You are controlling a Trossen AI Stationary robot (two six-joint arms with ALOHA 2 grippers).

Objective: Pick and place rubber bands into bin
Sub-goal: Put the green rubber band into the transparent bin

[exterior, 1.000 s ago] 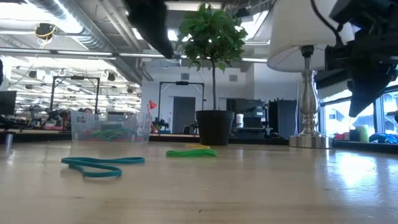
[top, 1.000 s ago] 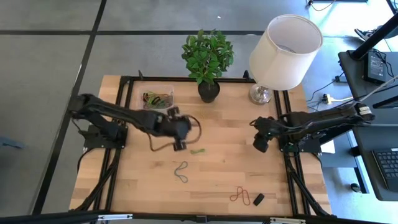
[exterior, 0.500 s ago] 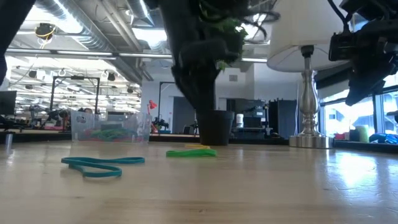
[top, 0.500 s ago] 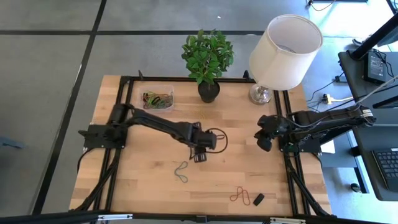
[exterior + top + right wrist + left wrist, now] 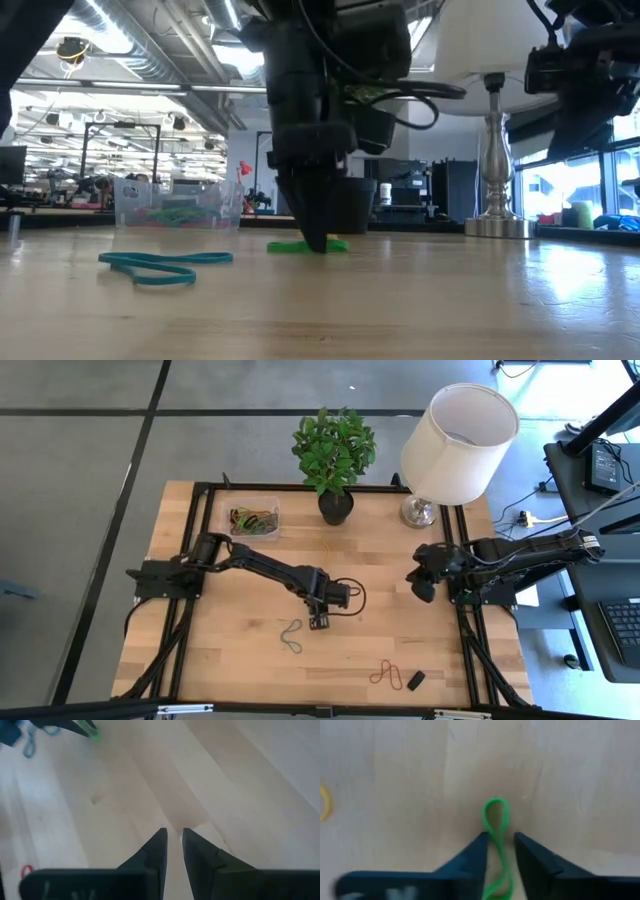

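A green rubber band (image 5: 496,820) lies flat on the wood table, twisted into a narrow figure-eight. My left gripper (image 5: 500,840) is down at the table over it, open, with one fingertip on each side of the band's middle; in the low view its tips (image 5: 315,240) reach the tabletop. The clear bin (image 5: 278,522) at the far left holds several bands. A teal band (image 5: 291,636) and a red band (image 5: 385,675) lie nearer the front edge. My right gripper (image 5: 175,835) hovers at the table's right side, open by a narrow gap with nothing in it. My left gripper comes from above, pointing steeply down, its fingers astride the green band's middle (image 5: 495,837) and across the band's length. The band lies flat on the table. Whether the fingers (image 5: 480,845) touch it, I cannot tell.
A black plant pot (image 5: 335,507) and a lamp (image 5: 455,445) stand along the far edge. A small black piece (image 5: 415,680) lies by the red band. A yellow band (image 5: 324,802) lies near the green one. Bare wood stretches between the arms.
My left gripper has swung from beside the bin toward the table's middle and come down onto the green band, tipping to point steeply down. The green band has stayed where it lay.
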